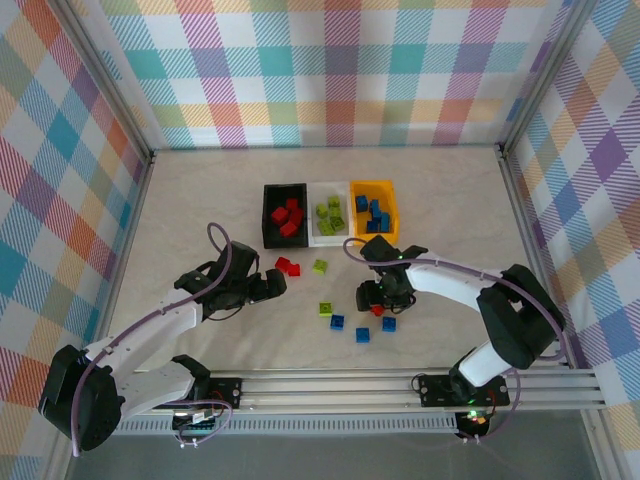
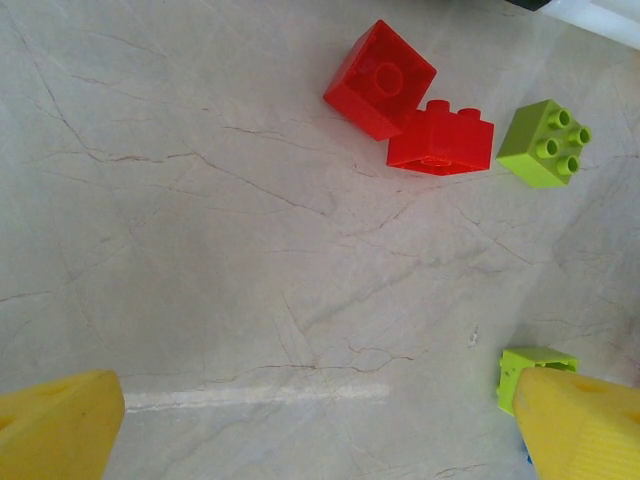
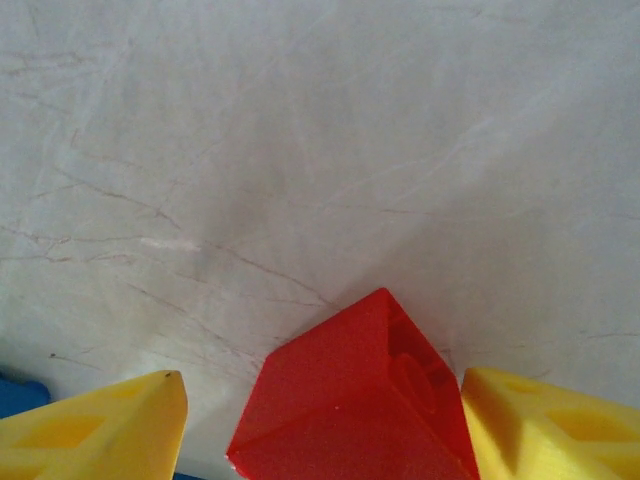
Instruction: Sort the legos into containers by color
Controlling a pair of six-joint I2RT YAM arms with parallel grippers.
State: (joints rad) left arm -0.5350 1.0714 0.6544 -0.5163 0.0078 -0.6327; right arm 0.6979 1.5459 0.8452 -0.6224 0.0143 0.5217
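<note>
My right gripper (image 1: 378, 298) (image 3: 322, 428) stands low over the table with a red lego (image 3: 350, 400) (image 1: 377, 310) between its yellow fingers. The right finger (image 3: 545, 425) touches it, while a gap separates the brick from the left finger (image 3: 100, 430), so the gripper is open. My left gripper (image 1: 276, 287) (image 2: 320, 425) is wide open over bare table. Just beyond it lie two red legos (image 2: 380, 78) (image 2: 441, 138) and a lime green one (image 2: 543, 142). Another green lego (image 2: 530, 362) sits by its right finger. The black bin (image 1: 268, 215) holds red legos, the white bin (image 1: 330, 186) holds green ones and the yellow-orange bin (image 1: 372, 186) holds blue ones.
Loose on the table near my right gripper are a green lego (image 1: 326, 308) and three blue ones (image 1: 338, 321) (image 1: 362, 334) (image 1: 388, 323). A blue edge (image 3: 18, 395) shows at the left of the right wrist view. Checked walls enclose the table on three sides.
</note>
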